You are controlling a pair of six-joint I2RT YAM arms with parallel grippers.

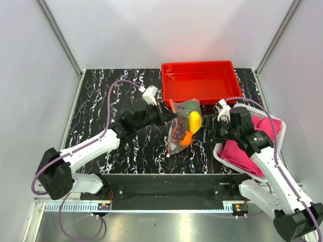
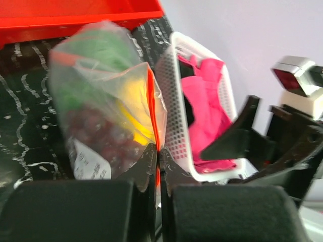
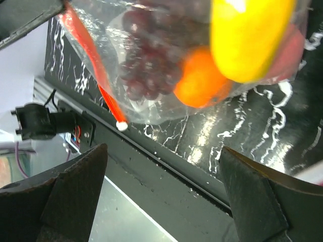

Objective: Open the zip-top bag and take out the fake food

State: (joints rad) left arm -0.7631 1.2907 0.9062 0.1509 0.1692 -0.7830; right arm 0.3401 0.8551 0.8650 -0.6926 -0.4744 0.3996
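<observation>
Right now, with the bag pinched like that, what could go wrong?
The left fingers pinch only the orange-red strip of the zip-top bag; weighed down by fake food, it might slip free. The open right fingers sit close beside it and could grab plastic over the yellow fruit instead of the strip.

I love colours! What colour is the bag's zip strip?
Orange-red. The zip strip shows best in the right wrist view.
</observation>
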